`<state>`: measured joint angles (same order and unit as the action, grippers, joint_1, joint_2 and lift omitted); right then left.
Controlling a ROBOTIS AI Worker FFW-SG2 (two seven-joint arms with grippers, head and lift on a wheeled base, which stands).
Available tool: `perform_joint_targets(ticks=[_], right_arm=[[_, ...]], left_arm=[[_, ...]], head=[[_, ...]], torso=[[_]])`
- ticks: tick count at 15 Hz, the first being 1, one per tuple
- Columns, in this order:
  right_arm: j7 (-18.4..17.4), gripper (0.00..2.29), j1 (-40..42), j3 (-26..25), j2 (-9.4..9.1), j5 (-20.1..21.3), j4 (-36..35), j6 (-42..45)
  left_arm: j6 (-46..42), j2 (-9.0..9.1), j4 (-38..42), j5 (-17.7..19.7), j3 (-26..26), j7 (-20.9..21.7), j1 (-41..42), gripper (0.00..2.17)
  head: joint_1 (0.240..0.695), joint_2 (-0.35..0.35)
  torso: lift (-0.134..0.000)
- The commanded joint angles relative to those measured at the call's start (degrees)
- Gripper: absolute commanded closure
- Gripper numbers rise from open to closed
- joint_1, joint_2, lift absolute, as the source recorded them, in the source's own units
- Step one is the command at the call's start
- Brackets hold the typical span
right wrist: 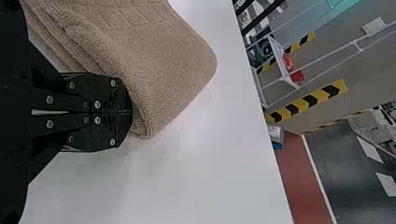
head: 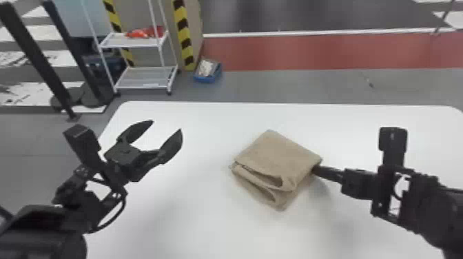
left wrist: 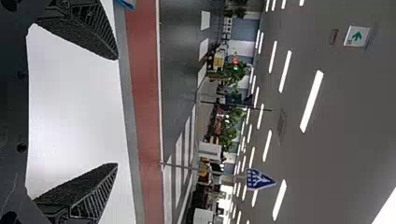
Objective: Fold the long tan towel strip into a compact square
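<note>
Head view has the tan towel (head: 275,155) folded on the table (head: 193,206), right gripper (head: 316,169) closed against its corner, left gripper (head: 166,126) open, well apart; final squaring seems in hand, loose near layers (head: 281,202) needing tucking next.

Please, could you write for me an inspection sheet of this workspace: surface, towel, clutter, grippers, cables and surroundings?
Surface: white table, with rounded far corners.
Job's things: tan towel folded into a thick packet on the table; layers gape loosely at its near side.
Clutter: blue bin with things in it, on the floor beyond the table.
Left gripper: fingers open, away from the towel.
Right gripper: fingers closed together, at the towel's right edge.
Cables: black cable loops behind the left gripper.
Surroundings: white rack with a red item, and a yellow-and-black striped post.
</note>
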<state>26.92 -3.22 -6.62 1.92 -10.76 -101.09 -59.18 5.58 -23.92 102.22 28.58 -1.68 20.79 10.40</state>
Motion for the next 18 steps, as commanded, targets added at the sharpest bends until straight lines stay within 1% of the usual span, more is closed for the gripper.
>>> perform_joint_targets(ticks=[1,3,4,5,6,7,8,9,10,11,12,13,14,15,16,17,18], right_arm=[[1.03,2.16,3.84,-1.37,0.28,-1.55,-2.63,0.16],[3.22,2.16,8.41,-6.65,0.63,-3.83,-8.69,0.34],[5.86,2.16,10.08,-11.13,0.89,-5.06,-10.97,1.57],[7.44,2.12,10.96,-14.38,0.89,-5.94,-11.77,3.67],[10.08,2.01,12.19,-18.86,1.07,-7.26,-11.85,8.60],[10.78,1.99,12.71,-22.73,2.39,-9.46,-11.77,9.83],[11.57,1.83,13.86,-25.46,3.79,-11.66,-11.24,11.76],[13.77,1.81,14.91,-29.41,4.23,-14.12,-10.54,13.69],[15.70,1.81,15.70,-33.10,4.41,-15.52,-10.01,15.28],[18.08,1.81,16.67,-36.27,4.58,-16.67,-9.04,17.39],[19.66,1.66,17.81,-38.38,5.11,-17.98,-8.07,19.50],[20.98,1.44,19.22,-40.49,5.64,-19.39,-6.93,21.60],[22.56,1.19,20.27,-42.24,5.73,-20.44,-6.49,22.31],[23.44,0.97,21.15,-43.39,5.73,-21.24,-6.40,22.84],[24.23,0.83,22.47,-44.26,5.64,-22.47,-6.40,24.07],[24.76,0.77,23.52,-44.97,5.46,-23.61,-6.49,25.30],[25.55,0.77,24.23,-45.85,5.29,-24.22,-6.49,25.47]], left_arm=[[0.00,-0.07,0.35,0.08,-0.34,0.21,1.03,0.07],[0.00,0.19,0.44,-0.01,0.10,0.39,1.11,0.07],[-0.17,0.55,0.35,-0.45,0.98,0.30,0.76,0.08],[-0.52,0.63,0.26,-1.07,1.86,0.13,0.41,0.12],[-0.52,0.63,0.00,-1.51,3.44,-0.14,-0.38,0.14],[-0.70,0.98,-0.35,-1.86,4.58,-0.40,-1.08,0.13],[-0.70,1.16,-0.71,-2.21,5.37,-0.58,-1.61,0.13],[-0.70,1.34,-1.50,-3.00,6.69,-0.58,-2.58,0.14],[-0.70,1.25,-2.90,-3.44,8.54,-0.49,-3.81,0.20],[-0.70,1.34,-4.31,-3.88,10.38,-0.40,-4.95,0.35],[-0.70,1.42,-5.10,-4.32,11.79,-0.49,-5.39,0.53],[-0.70,2.30,-6.07,-5.02,12.84,-0.58,-5.74,0.81],[-0.52,3.01,-7.03,-5.46,13.54,-0.49,-6.62,1.15],[-0.35,3.01,-7.74,-5.64,14.60,-0.58,-7.59,1.39],[1.94,3.01,-8.18,-5.81,15.74,-0.58,-8.91,1.60],[2.99,3.09,-8.70,-6.34,16.18,-0.58,-9.43,1.79],[3.69,3.53,-9.32,-6.78,16.18,0.04,-9.78,1.80]], head=[[0.695,0.099],[0.695,0.102],[0.695,0.094],[0.695,0.078],[0.695,0.059],[0.695,0.028],[0.695,-0.009],[0.695,-0.088],[0.695,-0.129],[0.695,-0.161],[0.695,-0.199],[0.695,-0.230],[0.695,-0.302],[0.695,-0.329],[0.695,-0.350],[0.695,-0.350],[0.695,-0.350]], torso=[[-0.124],[-0.124],[-0.124],[-0.124],[-0.124],[-0.124],[-0.124],[-0.124],[-0.124],[-0.124],[-0.124],[-0.124],[-0.124],[-0.124],[-0.124],[-0.124],[-0.124]])
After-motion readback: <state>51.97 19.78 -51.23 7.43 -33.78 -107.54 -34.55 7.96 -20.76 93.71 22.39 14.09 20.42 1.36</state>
